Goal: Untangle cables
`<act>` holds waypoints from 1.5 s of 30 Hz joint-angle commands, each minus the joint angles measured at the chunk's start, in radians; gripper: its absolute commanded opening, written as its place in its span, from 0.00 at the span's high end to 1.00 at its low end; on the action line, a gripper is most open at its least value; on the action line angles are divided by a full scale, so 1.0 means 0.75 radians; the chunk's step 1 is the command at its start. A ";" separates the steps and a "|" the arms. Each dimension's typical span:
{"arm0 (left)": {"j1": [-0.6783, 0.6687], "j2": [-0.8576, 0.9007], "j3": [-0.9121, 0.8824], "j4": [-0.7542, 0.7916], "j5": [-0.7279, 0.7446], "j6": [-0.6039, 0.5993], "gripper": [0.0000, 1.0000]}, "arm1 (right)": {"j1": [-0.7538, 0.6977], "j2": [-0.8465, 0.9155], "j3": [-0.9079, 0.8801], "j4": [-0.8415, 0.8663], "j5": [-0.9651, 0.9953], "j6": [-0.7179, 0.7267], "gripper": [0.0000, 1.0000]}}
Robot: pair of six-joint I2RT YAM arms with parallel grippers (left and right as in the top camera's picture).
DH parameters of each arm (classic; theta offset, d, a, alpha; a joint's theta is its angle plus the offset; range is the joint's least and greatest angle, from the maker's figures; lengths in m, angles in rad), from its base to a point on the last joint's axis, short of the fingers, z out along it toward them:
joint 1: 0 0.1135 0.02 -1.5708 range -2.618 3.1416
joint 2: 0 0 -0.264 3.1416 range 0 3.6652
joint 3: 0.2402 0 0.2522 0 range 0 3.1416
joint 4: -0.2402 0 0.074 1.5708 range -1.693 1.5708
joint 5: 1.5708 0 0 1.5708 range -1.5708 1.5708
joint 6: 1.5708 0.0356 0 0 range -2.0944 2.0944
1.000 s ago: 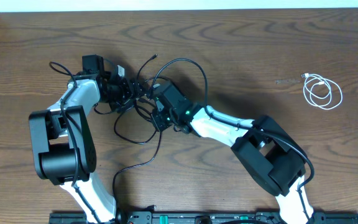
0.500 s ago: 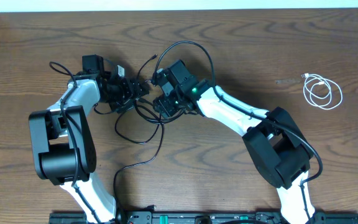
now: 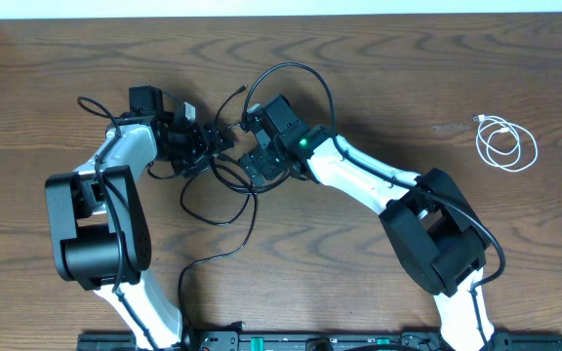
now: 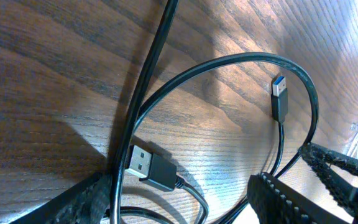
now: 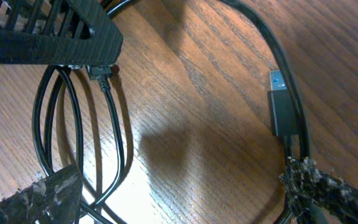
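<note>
Brown wooden tabletop (image 3: 388,68) is filling everything, with left gripper (image 4: 197,199) part open and right gripper (image 5: 182,193) gaping wide, half-hiding tangled thin black cables (image 4: 149,81) at 10 o'clock.

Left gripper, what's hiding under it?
Under the left gripper lie looping black cables and a USB plug, on the wooden table. Its fingers cover where the cables go next, so I can't see that part.

Dark wood-grain table (image 3: 408,78), pale strip (image 3: 261,8) along its far edge
</note>
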 commanded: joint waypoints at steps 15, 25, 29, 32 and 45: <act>0.004 0.014 -0.006 -0.015 -0.079 -0.003 0.25 | 0.047 0.159 0.006 0.114 0.015 -0.014 0.01; 0.004 0.014 -0.006 -0.031 -0.079 -0.003 0.36 | 0.055 0.160 0.006 0.120 0.015 -0.015 0.01; 0.004 0.014 -0.006 -0.031 -0.079 -0.003 0.42 | 0.056 0.160 0.006 0.120 0.015 -0.015 0.01; 0.004 0.014 -0.006 -0.032 -0.079 -0.003 0.42 | 0.055 0.160 0.006 0.120 0.016 -0.015 0.01; 0.004 0.014 -0.006 -0.035 -0.079 -0.003 0.77 | 0.056 0.160 0.006 0.125 0.016 -0.015 0.01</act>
